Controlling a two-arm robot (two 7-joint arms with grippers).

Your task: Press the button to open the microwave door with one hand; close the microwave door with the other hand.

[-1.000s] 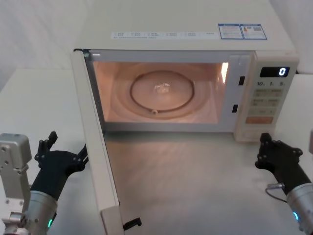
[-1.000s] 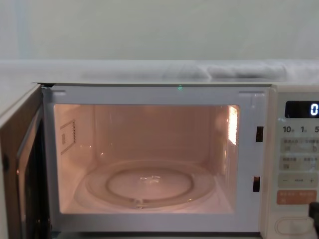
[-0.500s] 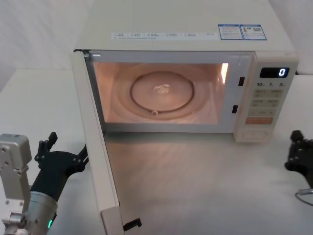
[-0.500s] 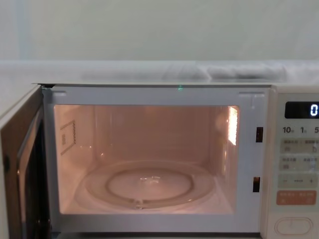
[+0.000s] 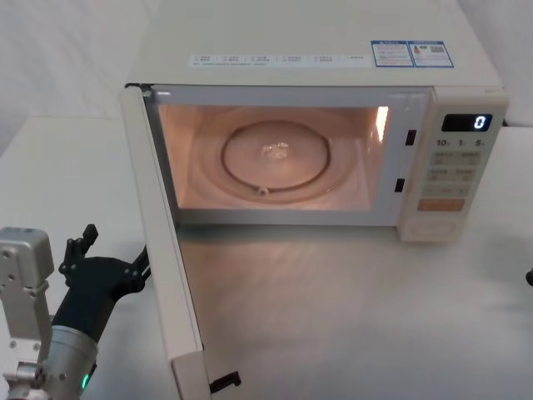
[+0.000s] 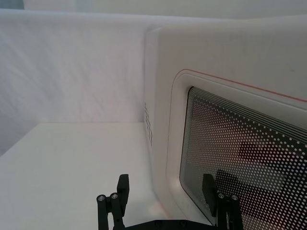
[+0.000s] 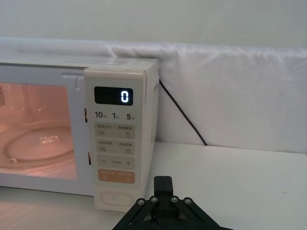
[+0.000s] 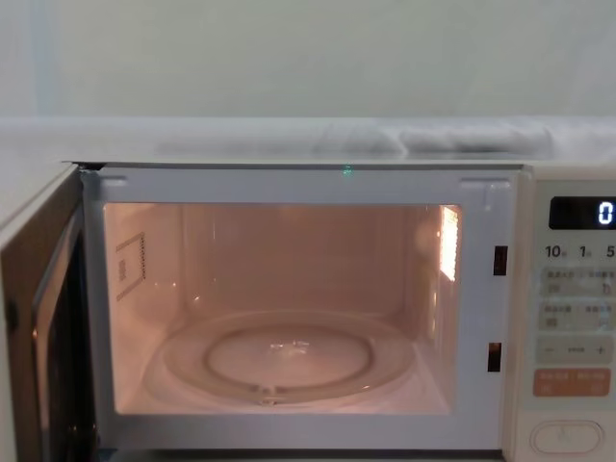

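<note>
The microwave door [image 5: 162, 267] stands swung wide open toward me on the left, and the cavity behind it is lit. In the left wrist view, its cream outer face [image 6: 230, 72] with the dark dotted window is close ahead. My left gripper [image 5: 114, 250] hovers open just outside that face, its fingers [image 6: 122, 189] spread and apart from it. The oval cream button [image 5: 435, 227] sits at the bottom of the control panel, also visible as the button [image 7: 115, 198] and the button [image 8: 566, 436]. My right gripper [image 7: 163, 182] is shut, drawn back to the right of the panel, a dark sliver of the right gripper [image 5: 530, 277] at the edge.
A glass turntable [image 5: 275, 158] lies in the cavity. An orange rectangular button [image 7: 115, 176] sits above the oval one. A black power cable [image 7: 182, 112] runs down the white cloth behind. The white table [image 5: 350, 317] stretches bare in front of the microwave.
My right gripper has pulled away from the control panel, back and to the right, almost leaving the head view. The left gripper and the open door have stayed put.
</note>
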